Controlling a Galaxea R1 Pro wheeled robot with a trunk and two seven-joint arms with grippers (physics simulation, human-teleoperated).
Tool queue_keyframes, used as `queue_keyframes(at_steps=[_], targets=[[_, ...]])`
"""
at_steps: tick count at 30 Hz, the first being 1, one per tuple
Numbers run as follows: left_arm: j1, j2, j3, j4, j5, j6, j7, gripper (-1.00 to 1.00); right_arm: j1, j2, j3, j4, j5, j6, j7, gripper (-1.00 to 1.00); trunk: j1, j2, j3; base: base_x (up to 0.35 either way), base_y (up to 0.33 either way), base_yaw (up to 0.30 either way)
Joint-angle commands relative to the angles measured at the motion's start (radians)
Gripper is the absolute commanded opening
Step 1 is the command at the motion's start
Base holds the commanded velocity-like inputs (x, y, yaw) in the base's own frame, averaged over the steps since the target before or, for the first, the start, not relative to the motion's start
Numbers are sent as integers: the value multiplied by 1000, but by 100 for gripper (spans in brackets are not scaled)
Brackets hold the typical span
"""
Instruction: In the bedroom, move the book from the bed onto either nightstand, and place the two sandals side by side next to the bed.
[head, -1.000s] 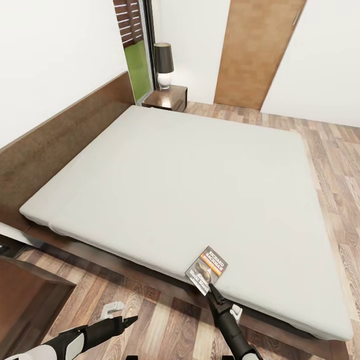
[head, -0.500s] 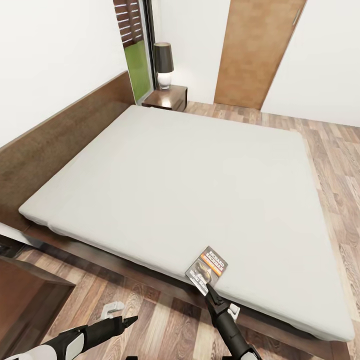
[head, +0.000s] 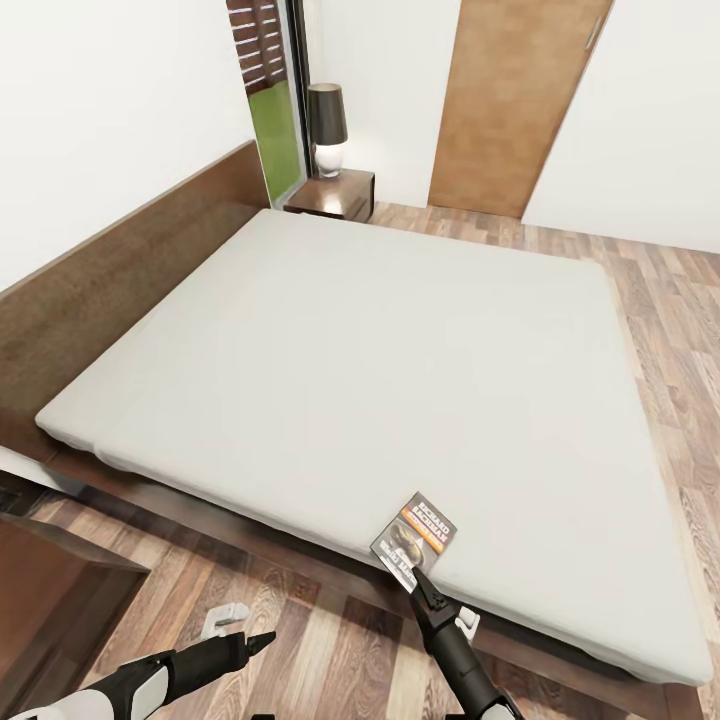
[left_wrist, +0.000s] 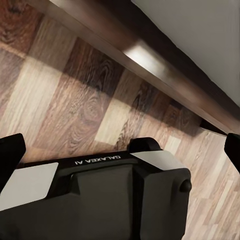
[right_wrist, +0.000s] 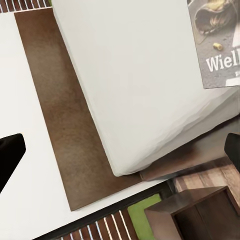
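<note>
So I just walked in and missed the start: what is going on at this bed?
The robot's right gripper is at the near edge of the large off-white bed, its tip just short of the small dark paperback book with an orange band. The book lies flat on the mattress, not yet gripped, and the jaws look open. The left gripper hangs idle over the brown wood-plank floor. A dark glossy nightstand with a lamp stands beyond the bed's far corner.
</note>
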Motion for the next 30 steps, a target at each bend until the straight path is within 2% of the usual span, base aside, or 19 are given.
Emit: queue_keyframes(at_steps=[1,17,23,30], targets=[[0,1,-8,-1,10,2,-2,100,0,0,-2,0,-7,10,2,100,0,-1,-1,0,0,0],[0,0,-8,-1,9,2,-6,100,0,0,-2,0,-7,10,2,100,0,-1,-1,-8,-4,0],[0,-18,-9,-2,7,2,-4,100,0,0,-2,0,-7,10,2,100,0,-1,-1,-108,-60,0],[0,-22,-10,-2,7,2,-1,100,0,0,-2,0,-7,10,1,100,0,-1,-1,-15,-8,0]])
